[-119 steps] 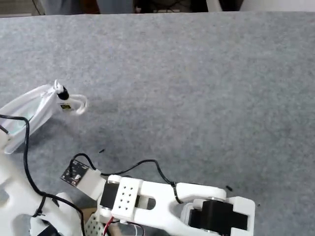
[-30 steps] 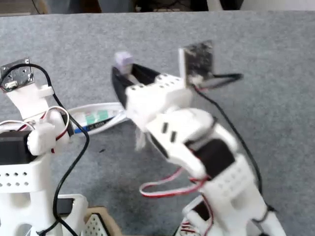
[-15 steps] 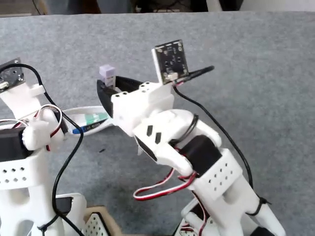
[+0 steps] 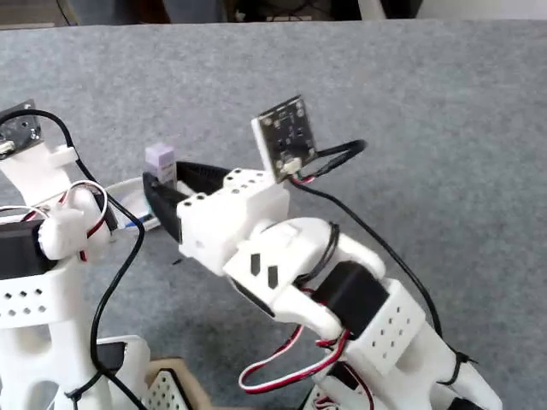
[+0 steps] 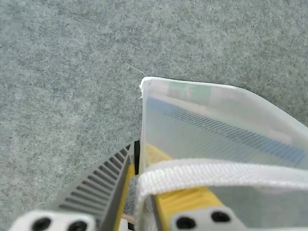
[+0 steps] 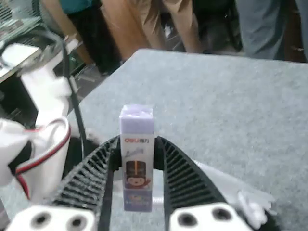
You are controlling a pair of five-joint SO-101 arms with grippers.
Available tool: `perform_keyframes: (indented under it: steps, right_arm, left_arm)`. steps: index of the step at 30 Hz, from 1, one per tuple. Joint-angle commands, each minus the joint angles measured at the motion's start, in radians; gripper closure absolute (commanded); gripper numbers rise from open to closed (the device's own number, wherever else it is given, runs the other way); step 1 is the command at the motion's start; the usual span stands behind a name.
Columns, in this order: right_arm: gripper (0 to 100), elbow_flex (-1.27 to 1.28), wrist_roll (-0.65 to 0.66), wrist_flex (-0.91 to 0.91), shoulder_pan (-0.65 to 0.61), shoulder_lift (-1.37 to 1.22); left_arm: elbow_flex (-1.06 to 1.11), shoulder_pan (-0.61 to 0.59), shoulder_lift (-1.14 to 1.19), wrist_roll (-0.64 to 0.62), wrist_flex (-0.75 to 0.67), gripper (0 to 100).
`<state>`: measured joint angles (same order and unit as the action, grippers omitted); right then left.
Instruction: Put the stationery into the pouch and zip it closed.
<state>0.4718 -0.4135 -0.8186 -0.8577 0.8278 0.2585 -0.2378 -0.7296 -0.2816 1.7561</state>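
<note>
**Eraser gripped beside a largely hidden pouch**

A purple eraser (image 6: 136, 163) is held upright, clamped between the jaws of the right end effector (image 6: 137, 144), just beside the pouch (image 4: 128, 198). In the high view a pale strip of the pouch is seen between the arms, the rest being hidden behind them. One pouch edge is pinched by the left end effector (image 5: 139, 155), whose tips are partly covered by it. The contents are blurred behind the clear wall. Grey counter (image 4: 444, 102) lies beneath the pouch.

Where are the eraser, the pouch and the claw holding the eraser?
eraser (image 6: 137, 173), right wrist view, on its printed sleeve.
pouch (image 5: 211, 134), left wrist view, on its clear side.
right gripper (image 6: 137, 144), right wrist view, midway between its fingertips.
</note>
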Motion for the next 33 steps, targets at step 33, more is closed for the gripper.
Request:
perform_keyframes:
  steps: [33]
  right_arm:
    - [85.8,0.232,0.213,0.285,0.014,0.024]
  left_arm:
    - [-0.018,-0.044,0.015,0.009,0.005,97]
